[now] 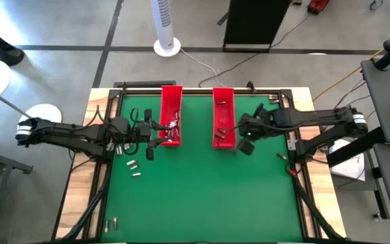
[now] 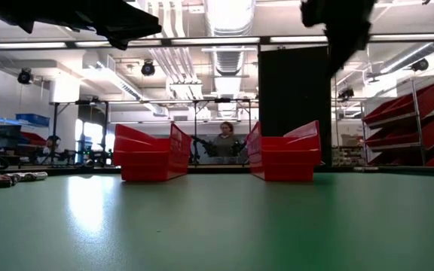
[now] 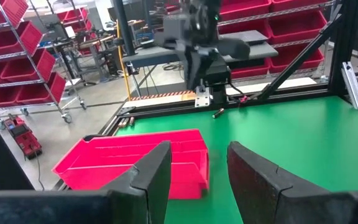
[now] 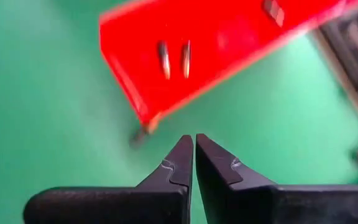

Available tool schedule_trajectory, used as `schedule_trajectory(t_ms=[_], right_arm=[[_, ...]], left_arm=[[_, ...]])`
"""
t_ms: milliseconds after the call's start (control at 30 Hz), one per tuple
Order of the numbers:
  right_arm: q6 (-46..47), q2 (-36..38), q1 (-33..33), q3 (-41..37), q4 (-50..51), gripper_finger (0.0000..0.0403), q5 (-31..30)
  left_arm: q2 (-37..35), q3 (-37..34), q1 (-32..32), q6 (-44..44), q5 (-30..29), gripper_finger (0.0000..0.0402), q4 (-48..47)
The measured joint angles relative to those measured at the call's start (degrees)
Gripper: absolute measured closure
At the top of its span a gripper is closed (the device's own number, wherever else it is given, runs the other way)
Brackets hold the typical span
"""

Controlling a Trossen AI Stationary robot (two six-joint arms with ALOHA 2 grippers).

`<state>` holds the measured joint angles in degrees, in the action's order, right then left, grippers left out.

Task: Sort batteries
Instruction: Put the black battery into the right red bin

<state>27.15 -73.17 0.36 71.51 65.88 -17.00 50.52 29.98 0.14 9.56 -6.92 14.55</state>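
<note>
Batteries (image 1: pixel 133 165) lie loose on the green table (image 1: pixel 208 196) near the left arm, and some already sit in the two red trays (image 1: pixel 171 115). The left gripper (image 3: pixel 197 165) hangs spread apart, probably ready to grab one. The right gripper (image 4: pixel 194 152) hangs pressed together and empty beside the right tray (image 4: pixel 216 43).

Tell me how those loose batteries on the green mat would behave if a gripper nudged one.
The loose batteries are tiny cylinders lying on their sides, so a nudge would probably roll them. The green mat looks flat and smooth, so little would likely stop them. Being so small beside the left gripper, they may slip from its fingers.
</note>
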Motion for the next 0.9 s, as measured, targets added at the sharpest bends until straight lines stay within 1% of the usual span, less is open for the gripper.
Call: schedule_trajectory(t_ms=[133, 233, 300, 367, 467, 600, 700, 800, 900], right_arm=[[-4.2, -0.8, 0.0, 0.5, -7.4, 0.0391, -1.2], [-4.3, -2.1, 0.0, -0.3, -7.1, 0.0391, -1.1], [-1.5, -3.2, 0.0, -1.3, -4.6, 0.0390, -0.9], [2.5, -4.4, 0.0, -2.9, -1.5, 0.0390, 0.5], [8.2, -5.8, 0.2, -7.4, 1.4, 0.0381, 6.1], [17.7, -5.3, 0.5, -17.8, 1.1, 0.0344, 11.5], [25.0, -3.5, 0.5, -25.7, -0.3, 0.0306, 12.7], [30.8, -0.8, 0.5, -32.1, -9.4, 0.0273, 13.2], [33.0, 2.2, 0.3, -36.0, -18.1, 0.0248, 14.0]], left_arm=[[0.0, 0.0, 0.0, 0.0, 0.0, 0.0265, 0.0], [0.0, 0.0, 0.0, 0.0, 0.0, 0.0265, 0.0], [0.0, 0.0, 0.0, 0.0, 0.0, 0.0265, -0.2], [0.0, 0.0, 0.0, 0.0, 0.0, 0.0265, -0.6], [0.0, 0.0, 0.0, 0.0, 0.0, 0.0265, -0.6], [0.0, 0.0, 0.0, 0.0, 0.0, 0.0265, -0.7], [0.0, 0.0, 0.0, 0.0, 0.0, 0.0265, -0.9], [0.0, 0.0, 0.0, 0.0, 0.0, 0.0265, -1.0], [0.0, 0.0, 0.0, 0.0, 0.0, 0.0265, -0.9]])
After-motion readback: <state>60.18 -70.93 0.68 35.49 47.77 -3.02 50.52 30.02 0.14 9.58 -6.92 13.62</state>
